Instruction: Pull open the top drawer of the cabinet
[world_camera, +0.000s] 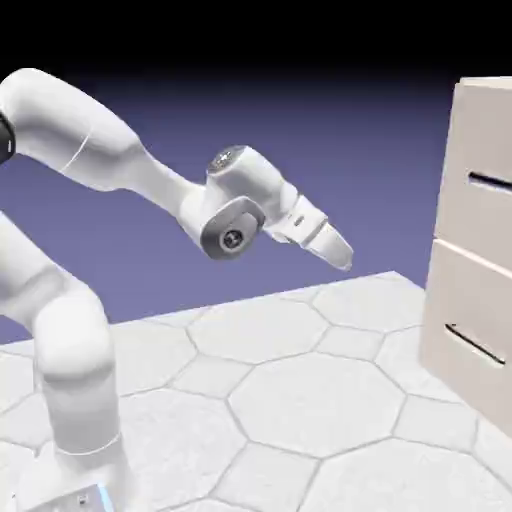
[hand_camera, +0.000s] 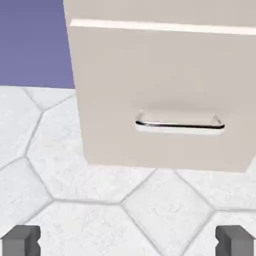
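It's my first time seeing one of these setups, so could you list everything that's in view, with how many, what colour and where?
cabinet: one, pale beige, at the exterior view's right
drawer fronts: two, beige, stacked on the cabinet, upper and lower
bar handles: two, dark in the exterior view, one on each front, upper and lower
tiled floor: one, white with grey joints, below
backdrop: one, blue-violet, behind
robot arm: one, white, at the exterior view's left
gripper fingertips: two, grey, apart, hand view's bottom edge

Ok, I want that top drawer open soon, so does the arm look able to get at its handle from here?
Probably yes: nothing shows between the open gripper and the top drawer's handle, though the hand points below it and would need to rise.
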